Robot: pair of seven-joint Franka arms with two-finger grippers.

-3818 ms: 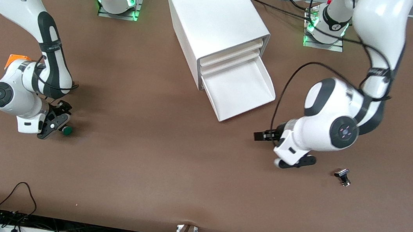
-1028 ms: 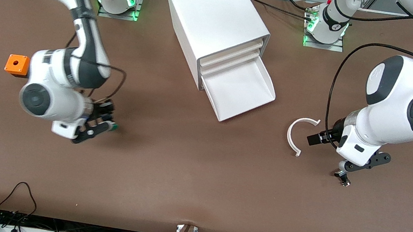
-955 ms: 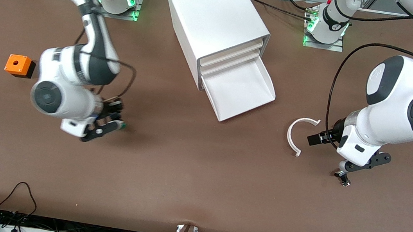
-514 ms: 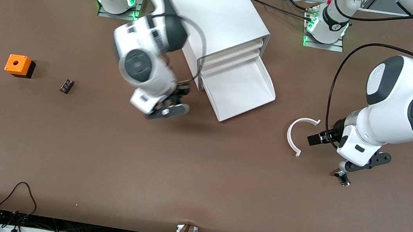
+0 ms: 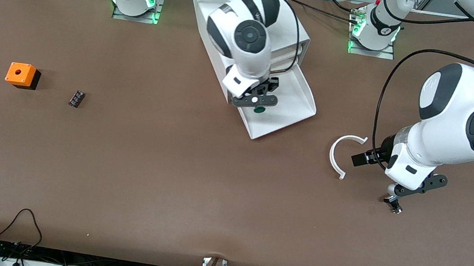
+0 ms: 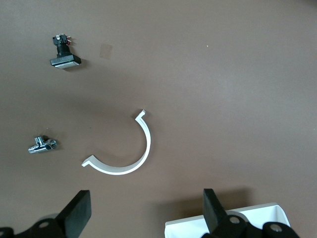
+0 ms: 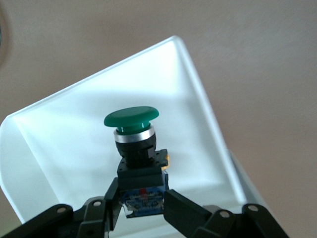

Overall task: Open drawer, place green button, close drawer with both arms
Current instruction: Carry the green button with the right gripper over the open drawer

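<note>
Hanging over the pulled-out drawer (image 5: 287,107) of the white cabinet (image 5: 243,11), the right gripper (image 5: 255,101) has its fingers clamped on the green-capped button (image 7: 132,130), cap pointing down into the tray. The left gripper (image 5: 415,187) waits with fingers spread wide and empty, above the table (image 5: 168,179) toward the left arm's end from the cabinet, near a white curved strip (image 5: 337,156) and a small black-and-silver part (image 5: 393,204).

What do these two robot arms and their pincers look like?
Both arms are thick, glossy white tubes with dark grey joint rings and round grey end caps. A black cable loops along each. The bases glow green. The left gripper and right gripper are black, each with two flat fingers on a white wrist block.
</note>
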